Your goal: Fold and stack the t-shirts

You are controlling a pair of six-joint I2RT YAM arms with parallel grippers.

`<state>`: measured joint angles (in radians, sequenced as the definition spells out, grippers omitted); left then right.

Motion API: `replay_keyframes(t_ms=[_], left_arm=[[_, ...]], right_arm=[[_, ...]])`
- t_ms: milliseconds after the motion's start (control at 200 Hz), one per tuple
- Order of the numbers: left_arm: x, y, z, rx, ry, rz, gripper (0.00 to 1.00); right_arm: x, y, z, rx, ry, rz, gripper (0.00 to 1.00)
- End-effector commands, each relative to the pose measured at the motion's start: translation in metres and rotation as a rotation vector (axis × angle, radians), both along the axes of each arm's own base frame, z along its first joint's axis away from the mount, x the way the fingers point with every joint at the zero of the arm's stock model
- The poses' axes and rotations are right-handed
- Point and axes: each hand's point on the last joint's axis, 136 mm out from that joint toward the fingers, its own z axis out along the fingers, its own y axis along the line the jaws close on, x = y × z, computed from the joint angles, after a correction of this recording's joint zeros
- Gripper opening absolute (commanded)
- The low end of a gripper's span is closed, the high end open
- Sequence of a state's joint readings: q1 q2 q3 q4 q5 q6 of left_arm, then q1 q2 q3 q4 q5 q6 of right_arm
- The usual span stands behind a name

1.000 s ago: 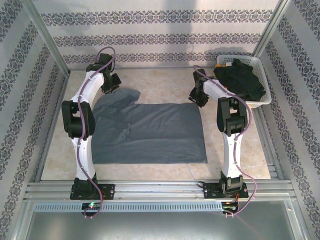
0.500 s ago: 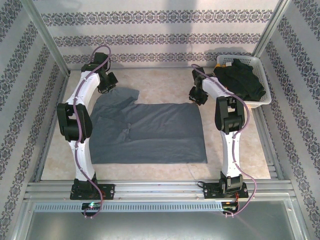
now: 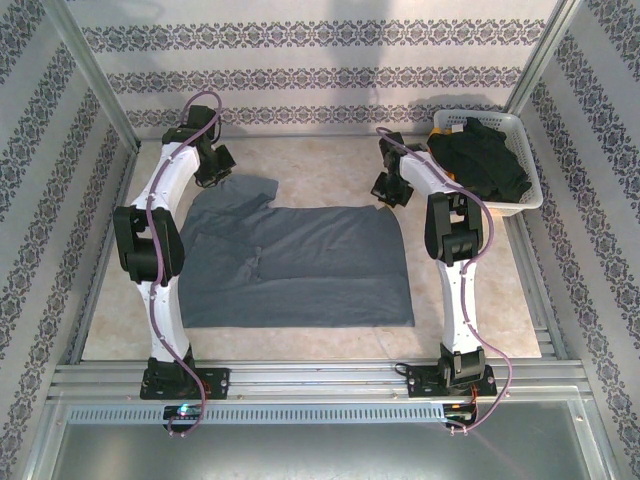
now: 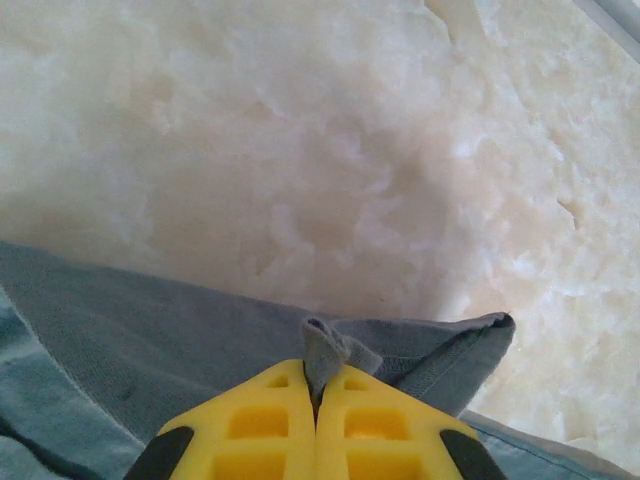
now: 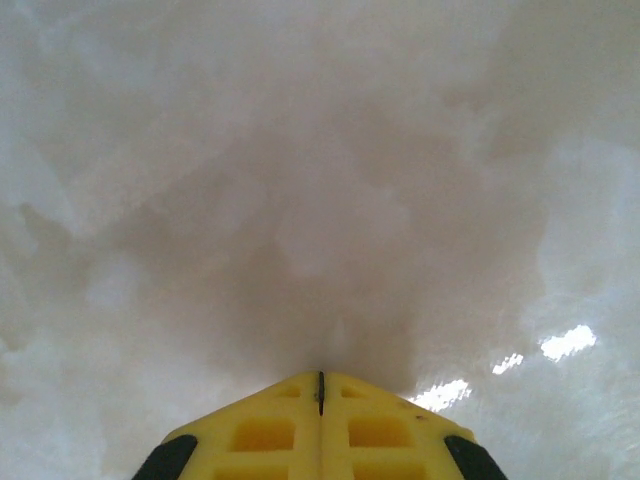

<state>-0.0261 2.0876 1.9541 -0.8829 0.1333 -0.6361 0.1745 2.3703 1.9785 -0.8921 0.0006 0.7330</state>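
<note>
The slate blue-grey t-shirt (image 3: pixel 300 265) lies spread flat on the pale table, one sleeve bunched at its far left. My left gripper (image 3: pixel 214 170) is shut on a small pinch of that far-left edge; in the left wrist view, a fold of grey cloth (image 4: pixel 325 345) rises from between the yellow fingers of the left gripper (image 4: pixel 320 385). My right gripper (image 3: pixel 386 190) is down at the shirt's far right corner. In the right wrist view, the right gripper (image 5: pixel 320 378) is shut on a thin bit of the shirt's edge, with bare table beyond. A black t-shirt (image 3: pixel 482 158) lies piled in the basket. The orange-yellow shirt is mostly hidden.
The white lattice basket (image 3: pixel 528 135) stands at the far right corner beside the right arm. Patterned walls close in the far side and both sides of the table (image 3: pixel 320 165). Bare table surface runs between the shirt's far edge and the back wall.
Both arms have shifted a little to the left. The left gripper kept its pinch on the shirt's far-left edge, and the right gripper shifted slightly left and farther away.
</note>
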Motion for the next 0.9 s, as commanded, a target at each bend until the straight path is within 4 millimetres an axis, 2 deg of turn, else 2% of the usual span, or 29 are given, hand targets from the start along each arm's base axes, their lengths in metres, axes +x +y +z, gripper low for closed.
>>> replay_keyframes(t_ms=[0, 190, 325, 445, 674, 894], left_arm=[[-0.01, 0.01, 0.017, -0.036, -0.02, 0.022, 0.0], [-0.009, 0.016, 0.011, -0.142, -0.031, 0.053, 0.0], [-0.011, 0.02, 0.022, -0.166, -0.067, 0.038, 0.0], [-0.022, 0.023, 0.034, -0.128, -0.069, 0.013, 0.0], [-0.063, 0.033, 0.061, -0.048, -0.11, 0.039, 0.0], [-0.131, 0.052, 0.08, 0.097, -0.122, 0.066, 0.0]], right_arm=[[0.005, 0.004, 0.025, -0.006, -0.093, 0.029, 0.0], [0.002, 0.009, 0.036, -0.008, -0.147, 0.079, 0.0], [0.002, 0.011, 0.045, 0.008, -0.195, 0.107, 0.0], [-0.002, 0.012, 0.055, 0.009, -0.224, 0.142, 0.0], [-0.021, 0.012, 0.074, 0.026, -0.25, 0.172, 0.0], [-0.05, 0.008, 0.09, 0.035, -0.268, 0.179, 0.0]])
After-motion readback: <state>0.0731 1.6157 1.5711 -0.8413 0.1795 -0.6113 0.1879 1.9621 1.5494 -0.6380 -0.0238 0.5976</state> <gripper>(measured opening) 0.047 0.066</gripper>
